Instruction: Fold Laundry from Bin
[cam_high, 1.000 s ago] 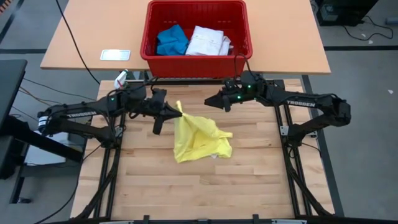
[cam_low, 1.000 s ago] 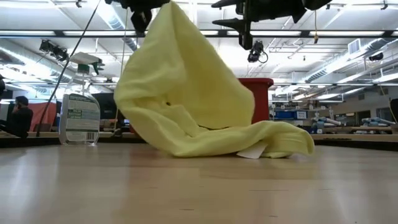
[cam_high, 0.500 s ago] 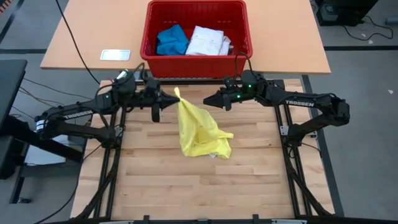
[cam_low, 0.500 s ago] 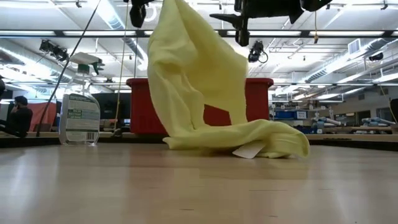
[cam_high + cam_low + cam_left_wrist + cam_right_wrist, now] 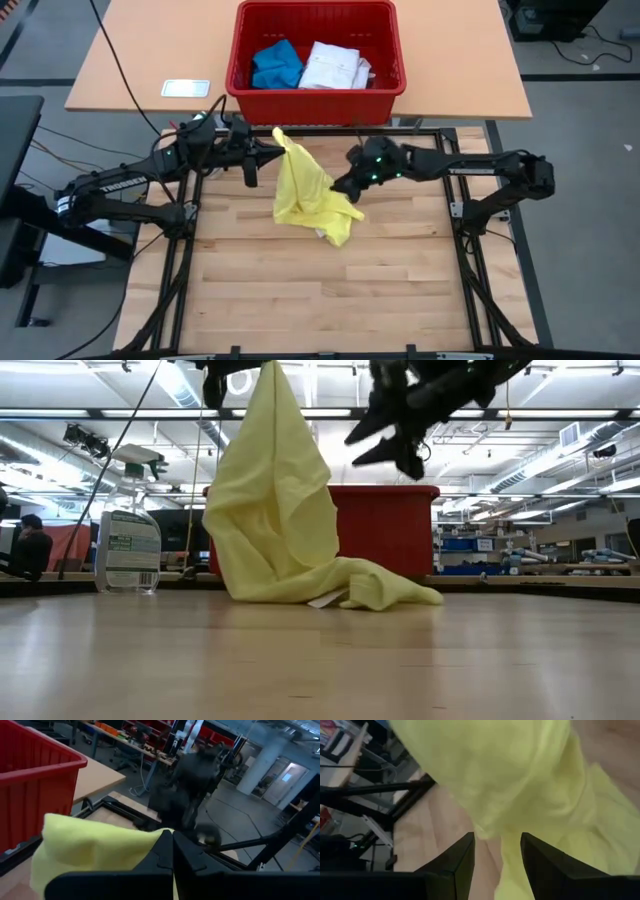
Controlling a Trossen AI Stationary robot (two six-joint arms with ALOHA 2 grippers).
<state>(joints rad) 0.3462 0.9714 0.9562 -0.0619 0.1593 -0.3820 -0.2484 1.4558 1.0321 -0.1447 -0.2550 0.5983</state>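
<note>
1. High view: the left claw (image 5: 266,156) is clenched on a corner of the yellow T-shirt (image 5: 308,190), holding it up just in front of the red bin (image 5: 243,60). The right claw (image 5: 347,186) sits at the shirt's right edge, jaws apart and grasping nothing. A blue piece (image 5: 275,64) and a white shirt (image 5: 333,67) lie in the bin.
2. Low view: the shirt hangs from above, its lower part heaped on the wooden surface (image 5: 320,660); the right claw hovers beside it.
3. Left wrist view: fingers (image 5: 165,851) pinched shut on yellow cloth.
4. Right wrist view: parted fingers (image 5: 462,860) face the cloth, not yet closed on it.
5. Progress, as I judge it: early. One garment is out but unfolded, and the others wait in the bin.
</note>
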